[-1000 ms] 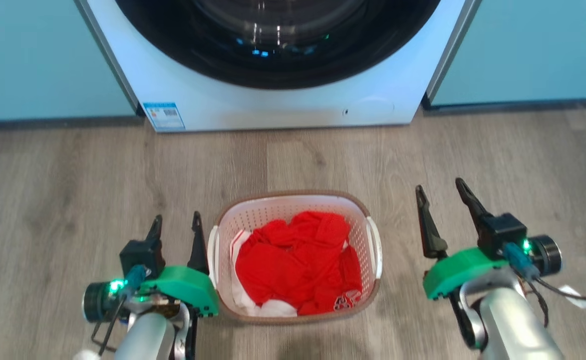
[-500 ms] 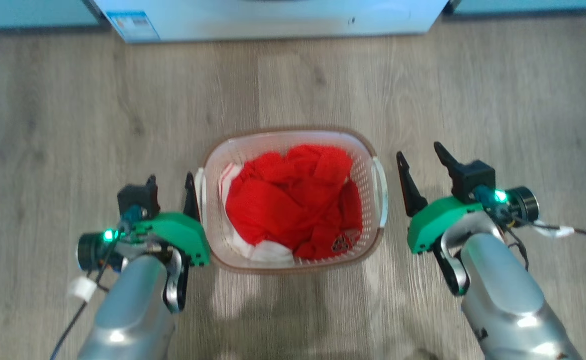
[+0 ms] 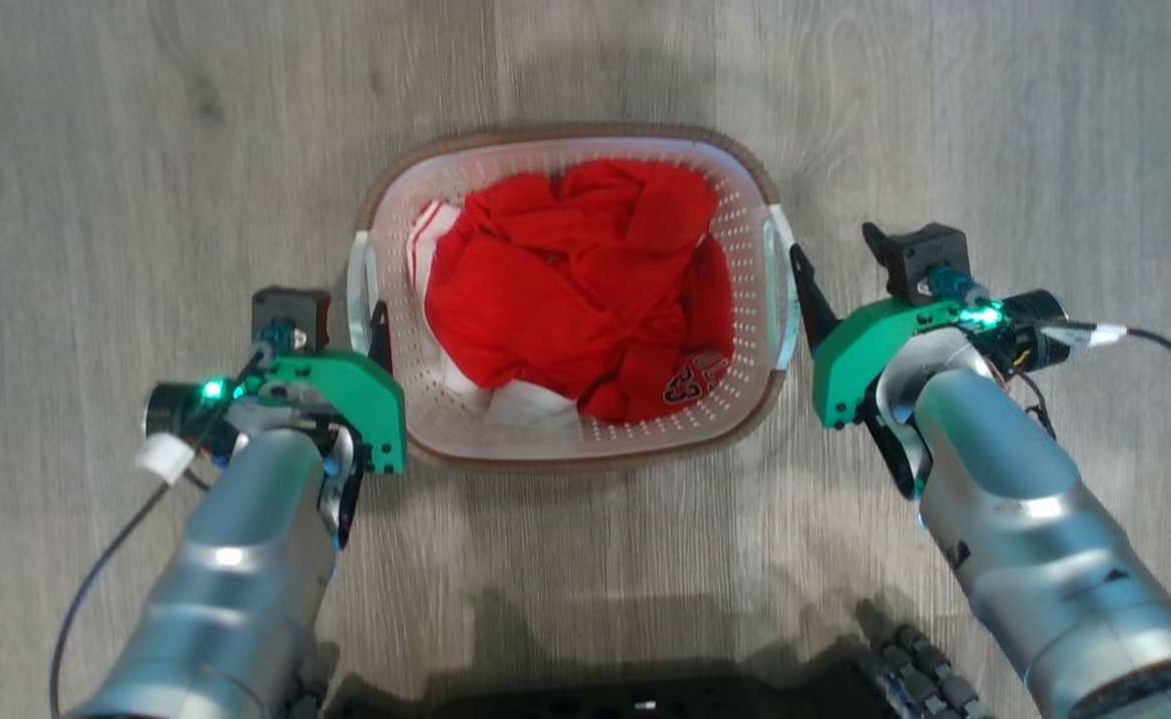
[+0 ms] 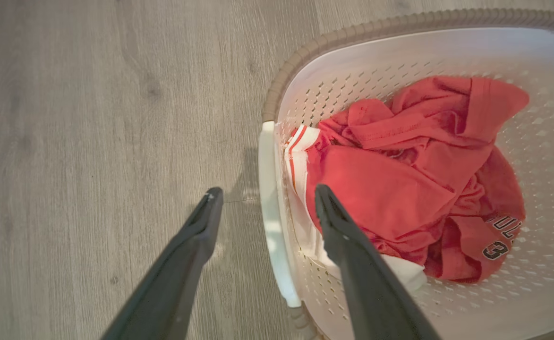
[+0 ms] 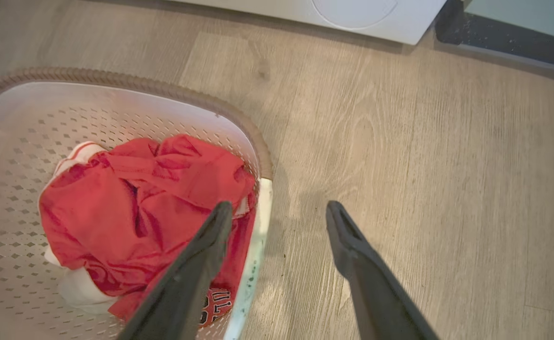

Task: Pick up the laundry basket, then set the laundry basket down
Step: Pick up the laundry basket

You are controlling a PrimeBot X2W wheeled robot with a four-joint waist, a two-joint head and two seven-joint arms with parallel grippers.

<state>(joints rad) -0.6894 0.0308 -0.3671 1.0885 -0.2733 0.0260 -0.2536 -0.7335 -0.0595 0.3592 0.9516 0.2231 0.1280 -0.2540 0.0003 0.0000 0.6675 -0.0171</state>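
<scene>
As left gripper [image 4: 267, 190] and right gripper [image 5: 279, 205] gape wide astride its handles [image 4: 269, 222], the basket [image 3: 565, 133] looks light, stiff: lift there.

Head camera: high, facing almost straight down on the wood floor [image 3: 146, 150], with the laundry basket [image 3: 545, 444] at upper centre. Left wrist camera: close in, looking down along the left gripper [image 4: 267, 191], its spread fingers either side of the basket's left handle [image 4: 269, 165]. Right wrist camera: equally close, right gripper [image 5: 279, 205] astride the right handle [image 5: 260, 222], washing machine [image 5: 352, 14] base at the top edge. All three share the basket interior and red clothes [image 3: 565, 280]; the wrist views take it from opposite sides.
</scene>
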